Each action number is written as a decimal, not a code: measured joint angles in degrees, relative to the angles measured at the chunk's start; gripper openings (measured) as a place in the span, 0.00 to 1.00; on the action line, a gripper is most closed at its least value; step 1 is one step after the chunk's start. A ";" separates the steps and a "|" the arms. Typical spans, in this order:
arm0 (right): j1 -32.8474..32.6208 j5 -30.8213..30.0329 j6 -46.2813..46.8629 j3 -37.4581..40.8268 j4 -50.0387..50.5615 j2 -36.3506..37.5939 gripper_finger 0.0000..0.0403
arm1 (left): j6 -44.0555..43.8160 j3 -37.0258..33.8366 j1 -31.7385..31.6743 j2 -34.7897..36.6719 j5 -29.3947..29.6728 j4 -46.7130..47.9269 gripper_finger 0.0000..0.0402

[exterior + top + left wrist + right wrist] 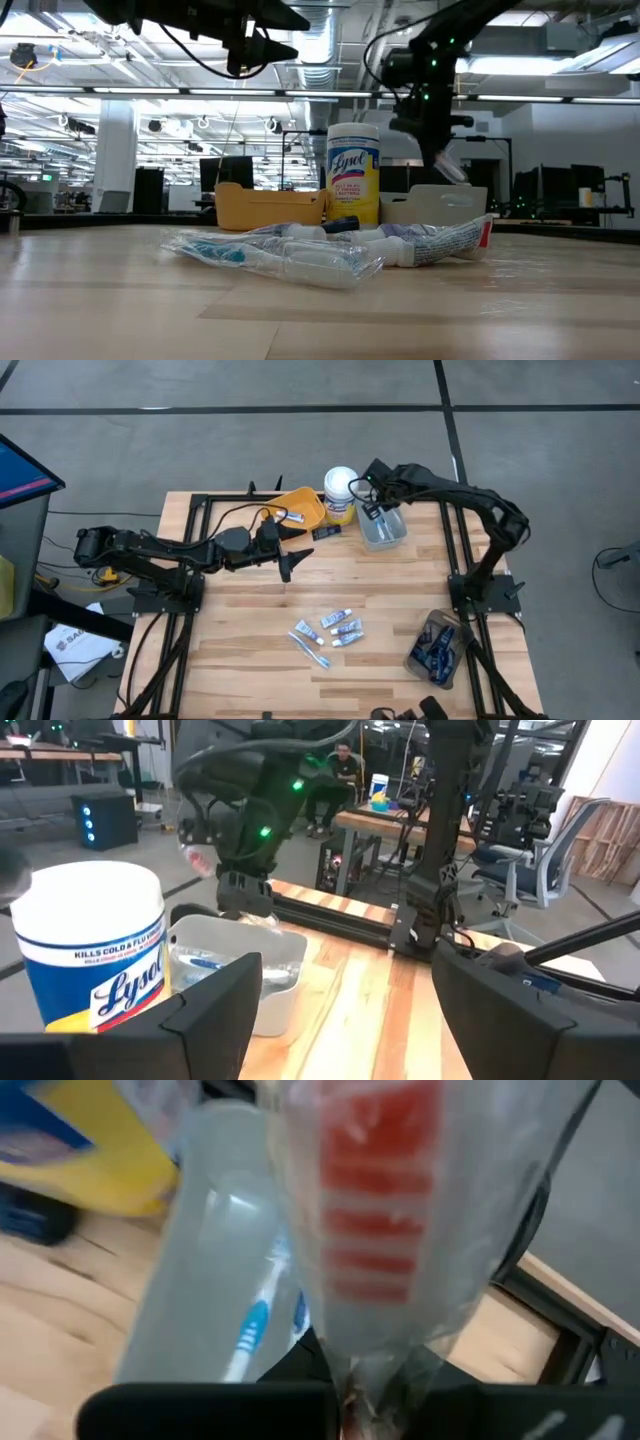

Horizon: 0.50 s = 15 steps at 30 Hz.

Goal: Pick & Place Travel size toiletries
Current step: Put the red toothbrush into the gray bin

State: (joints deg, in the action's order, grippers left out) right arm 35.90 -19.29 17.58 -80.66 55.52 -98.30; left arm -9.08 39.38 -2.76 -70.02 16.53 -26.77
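Note:
Several small white-and-blue tubes and wrapped toothbrushes lie flat in a loose pile on the near middle of the table, and the pile fills the front of the low view. My right gripper hangs above the clear bin, shut on a clear-wrapped red-tipped tube. A wrapped blue-and-white toothbrush lies in that bin. My left gripper is open above bare table near the orange bin, touching nothing. A small dark navy tube lies beside the orange bin. My right gripper pinches the red-tipped tube between its two fingers at one end of its clear wrapper. The fingers point down from above. The tube is lifted clear and hangs over the clear bin, its red end away from the fingers.
A yellow Lysol canister with a white lid stands between the orange bin and the clear bin at the far edge. A dark tray with blue items sits at the near right corner. Black frame rails run along the table's sides.

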 joint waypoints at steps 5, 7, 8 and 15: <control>-0.10 0.17 0.00 0.00 0.68 -2.04 0.08 | -0.02 0.00 0.00 0.00 -0.01 0.98 0.72; -0.29 0.20 0.00 0.02 0.62 -2.32 0.09 | -0.07 0.00 0.00 0.00 -0.02 1.76 0.72; -0.34 0.19 -0.02 0.01 0.66 -2.31 0.09 | -0.18 0.00 0.00 0.00 -0.02 1.97 0.72; 0.18 3.12 -0.17 0.00 0.93 -1.74 0.17 | -0.39 0.00 0.00 0.00 -0.94 3.16 0.72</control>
State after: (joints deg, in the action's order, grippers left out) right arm 36.08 -16.17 17.41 -80.66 56.44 -100.04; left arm -9.47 39.38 -2.76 -70.02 15.60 -23.61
